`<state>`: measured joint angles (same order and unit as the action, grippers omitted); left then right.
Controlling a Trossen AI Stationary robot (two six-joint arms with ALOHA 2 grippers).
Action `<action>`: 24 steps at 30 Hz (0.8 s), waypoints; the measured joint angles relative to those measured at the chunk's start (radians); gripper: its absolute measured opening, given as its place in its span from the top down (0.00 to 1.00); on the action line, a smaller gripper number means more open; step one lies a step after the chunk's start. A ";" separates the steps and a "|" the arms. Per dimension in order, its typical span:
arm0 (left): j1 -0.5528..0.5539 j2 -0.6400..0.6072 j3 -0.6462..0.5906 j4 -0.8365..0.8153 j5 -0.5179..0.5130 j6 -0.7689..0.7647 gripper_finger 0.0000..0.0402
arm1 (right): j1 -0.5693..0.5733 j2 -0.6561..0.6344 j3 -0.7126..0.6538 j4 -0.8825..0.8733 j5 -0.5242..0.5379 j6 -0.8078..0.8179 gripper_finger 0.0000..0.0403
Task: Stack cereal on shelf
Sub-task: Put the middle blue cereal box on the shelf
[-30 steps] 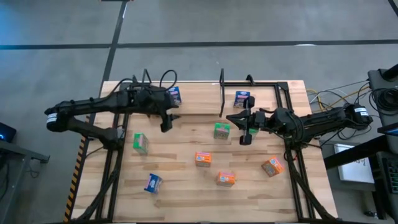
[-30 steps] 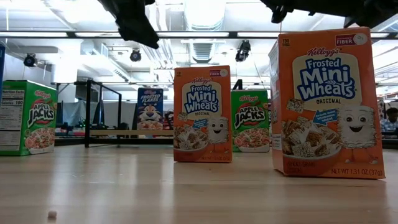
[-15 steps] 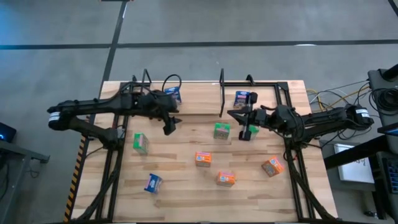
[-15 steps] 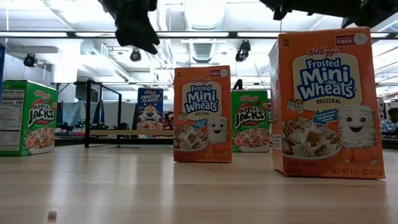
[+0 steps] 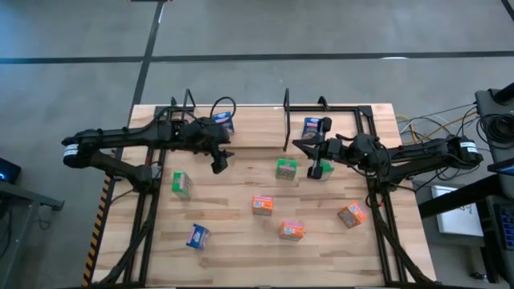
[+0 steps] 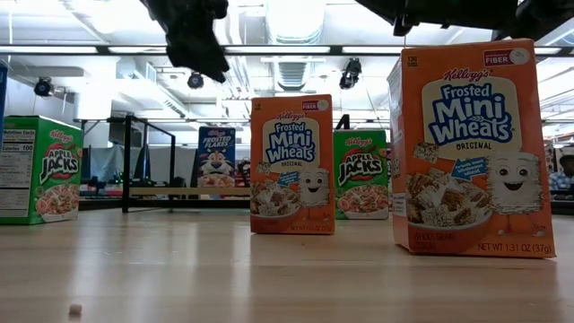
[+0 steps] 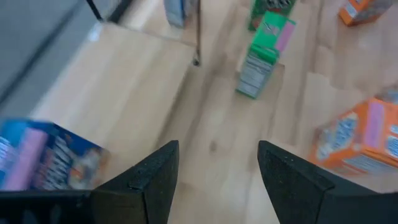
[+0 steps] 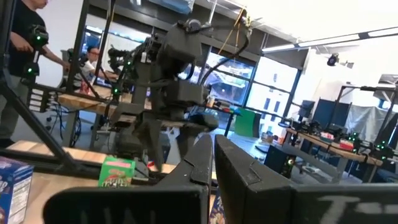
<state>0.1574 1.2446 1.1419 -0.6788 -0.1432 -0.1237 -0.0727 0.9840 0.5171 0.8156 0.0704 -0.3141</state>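
Boxes: you have small printed cardboard cereal boxes scattered on the light wood table [image 5: 233, 241]; only two blue ones, the left blue box [image 5: 226, 122] and the right blue box [image 5: 312, 128], sit at the far edge by the light wood shelf strip with thin black wire uprights [image 5: 286, 120].
Left gripper [image 5: 218, 163]: it hangs above the table near the shelf's left end, fingers [image 7: 155, 180] spread apart, nothing between them.
Right gripper [image 5: 318, 169]: fingers pressed together with no box in them; it hangs well above the upright green cardboard box [image 5: 287, 168].
Step in hand: by my reading, you are choosing the next box to pick; nothing is gripped yet.
Technique: open the right gripper before you descend, and straddle the green box across its narrow faces.
Caution: you risk tipping it if one finger lands first.
Remaining: three orange boxes, e.g. the middle one [image 5: 262, 205], wait well apart from the shelf.
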 joint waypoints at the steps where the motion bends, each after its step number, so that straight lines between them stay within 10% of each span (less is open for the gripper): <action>1: 0.000 0.000 0.000 0.012 -0.014 0.016 0.50 | 0.000 0.000 0.000 -0.006 0.000 0.006 0.98; 18: 0.215 0.000 0.000 0.065 -0.030 0.392 0.26 | 0.000 -0.035 -0.001 -0.217 0.000 0.078 0.98; 24: 0.378 0.000 0.000 0.087 0.108 0.463 0.28 | 0.000 -0.035 -0.001 -0.235 -0.001 0.050 0.98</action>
<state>0.5354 1.2446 1.1419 -0.5919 -0.0353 0.3389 -0.0727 0.9486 0.5163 0.5807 0.0693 -0.2640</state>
